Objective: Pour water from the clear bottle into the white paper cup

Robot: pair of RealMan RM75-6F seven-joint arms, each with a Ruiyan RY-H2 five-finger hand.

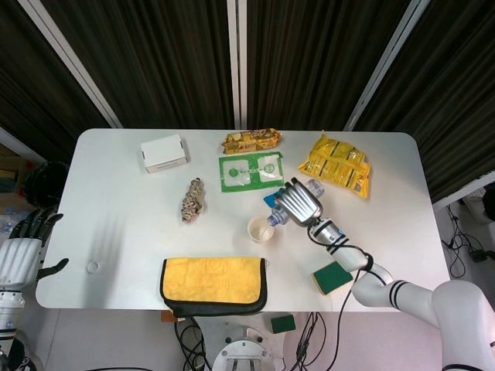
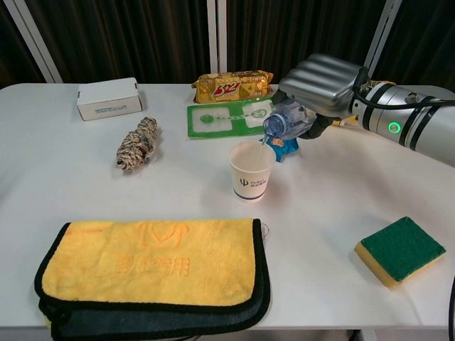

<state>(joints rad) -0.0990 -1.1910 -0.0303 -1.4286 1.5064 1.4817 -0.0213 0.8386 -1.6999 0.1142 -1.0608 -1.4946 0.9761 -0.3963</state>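
The right hand [image 2: 321, 78] holds the clear bottle [image 2: 283, 121] with its fingers wrapped around it. The bottle is tipped over, with its open mouth pointing down at the white paper cup [image 2: 252, 169]. A thin stream of water runs from the mouth into the cup. The cup stands upright near the middle of the table [image 2: 320, 213]. Just behind the cup lies a small blue packet [image 2: 287, 145], and behind that a flat green packet [image 2: 227, 117]. A yellow cloth [image 2: 153, 266] lies in front of the cup, near the table's edge. A green and yellow sponge [image 2: 399, 250] sits well off to the side. The left hand [image 1: 22, 251] is off the table's left edge, holding nothing, with its fingers spread apart.
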